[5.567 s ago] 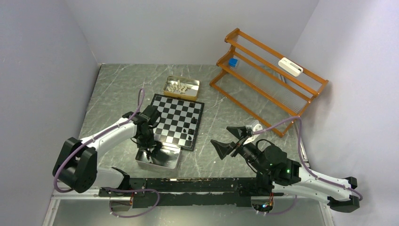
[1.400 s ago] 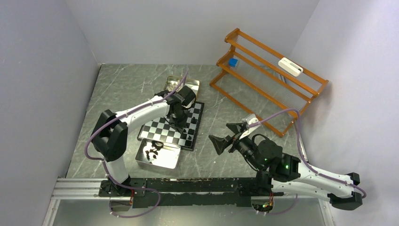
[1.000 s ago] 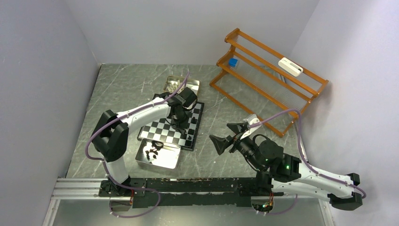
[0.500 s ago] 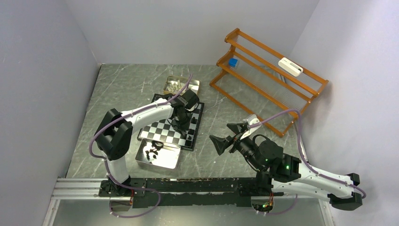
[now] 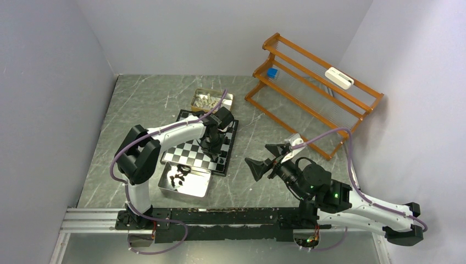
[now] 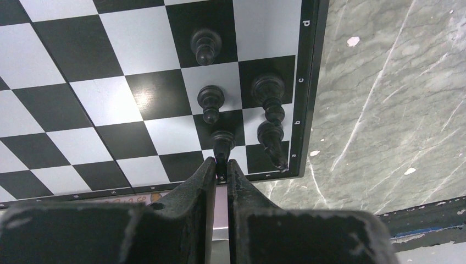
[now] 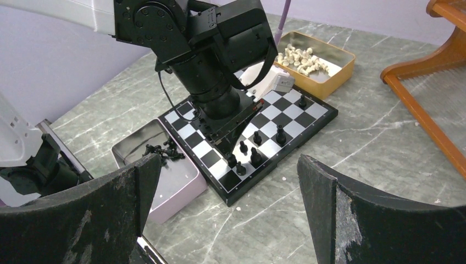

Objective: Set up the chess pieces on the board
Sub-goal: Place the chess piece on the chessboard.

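On the grey marble table (image 5: 137, 104), seen from above, the board (image 5: 189, 154) lies left of centre. The left gripper (image 5: 213, 148) is lowered over the board's 4 o'clock corner. At the board's 12 o'clock a gold tin (image 5: 195, 99) holds the cream-white chess pieces (image 5: 206, 100). At its 7 o'clock, touching its edge, a silver tray (image 5: 195, 187) holds loose black chess pieces (image 5: 177, 177). The right gripper (image 5: 265, 159) hangs over bare table at the board's 3 o'clock. An orange rack (image 5: 313, 91) stands at 2 o'clock.

From the left wrist, the jaws are pinched on the head of a black pawn (image 6: 222, 142), one square in from the board's lettered edge. Whether its base touches the square cannot be told. A taller black piece (image 6: 272, 144) stands just at its 3 o'clock, and another tall piece (image 6: 269, 91) at 2 o'clock. Two more pawns (image 6: 210, 103) line up toward 12 o'clock.

From the right wrist, that gripper's own fingers stand wide apart with nothing between them. Beyond them the board shows a cluster of black pieces at its near corner. A lone piece (image 7: 302, 100) stands at 1 o'clock.
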